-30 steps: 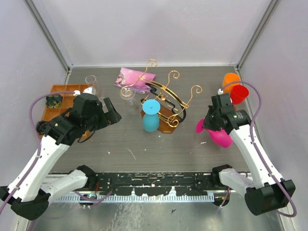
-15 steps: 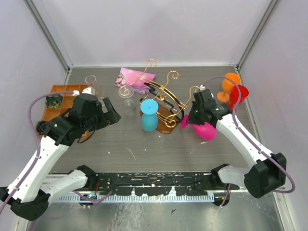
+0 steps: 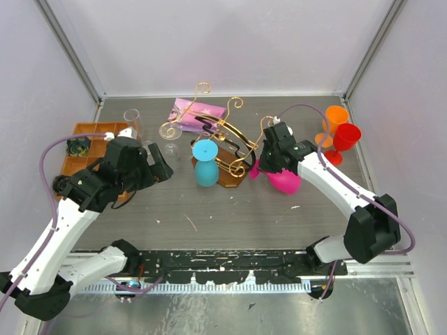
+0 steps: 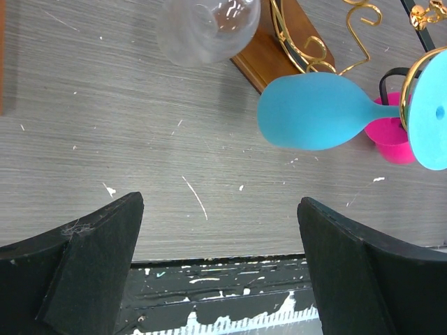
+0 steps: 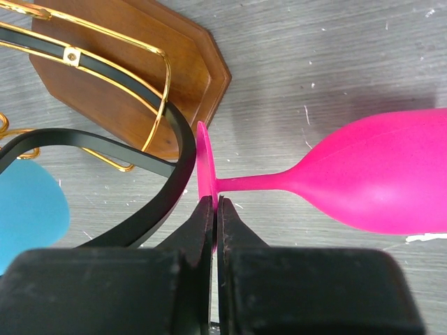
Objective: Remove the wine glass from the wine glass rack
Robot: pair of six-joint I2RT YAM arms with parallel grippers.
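Beside the rack, right end effector pinches pink glass by its foot.

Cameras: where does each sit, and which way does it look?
Top external: above, behind, looking down; left arm, right arm and rack show.
Left wrist: on the left arm, past its open fingers toward the blue glass.
Right wrist: on the right arm, past shut fingers pinching the pink glass.
Shared: all show the rack.
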